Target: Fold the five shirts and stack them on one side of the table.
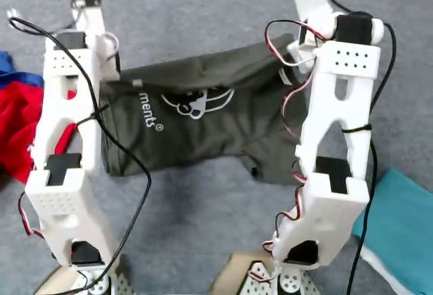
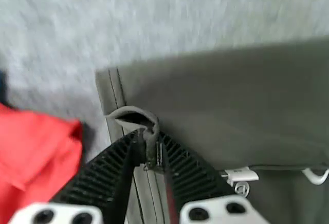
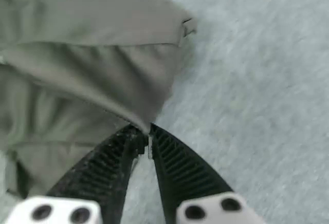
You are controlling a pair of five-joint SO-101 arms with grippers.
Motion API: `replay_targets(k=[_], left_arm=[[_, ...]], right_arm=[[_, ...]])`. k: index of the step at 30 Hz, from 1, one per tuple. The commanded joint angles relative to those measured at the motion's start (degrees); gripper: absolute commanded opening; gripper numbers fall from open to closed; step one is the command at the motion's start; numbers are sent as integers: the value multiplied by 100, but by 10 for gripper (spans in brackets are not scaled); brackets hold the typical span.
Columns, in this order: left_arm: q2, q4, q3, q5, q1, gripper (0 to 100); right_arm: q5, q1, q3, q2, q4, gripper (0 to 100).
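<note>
Olive shirt (image 1: 203, 126): lies partly folded across the middle of the grey table (image 1: 203, 220), its white print (image 1: 196, 99) facing up.
Left gripper (image 2: 149, 144): at the olive shirt's edge on the left arm's side, fingers pressed together on a small raised pucker of the stitched hem.
Right gripper (image 3: 149, 139): at the opposite end of the olive shirt, fingers closed on a thin edge of the fabric, with a folded layer of the shirt draped just beyond the tips.
Red shirt (image 1: 20, 126): crumpled on the table just beside the olive shirt's left-arm end, apart from it by a strip of bare table.
Blue garment (image 1: 10, 72): touching the red shirt, on its side farther from the olive shirt.
Teal garment (image 1: 399, 220): lies flat, well apart from the olive shirt, beyond the right arm, toward the arms' bases.
</note>
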Motion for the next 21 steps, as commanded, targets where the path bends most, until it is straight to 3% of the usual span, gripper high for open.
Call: replay_targets(k=[1,6,9,18,21], left_arm=[[-1147,-615,1486,-132,229,18],[-2818,-2207,4149,-273,369,18],[-3380,-2796,5108,-246,281,18],[-3248,-2840,5336,-273,-26,18],[-3037,-3508,5679,-475,0,18]], right_arm=[[62,127,-233,-453,413,5],[220,259,-215,-453,1002,5],[475,365,-110,-690,1064,5],[905,558,2791,-2299,360,5],[1020,646,4040,-2958,-176,5]])
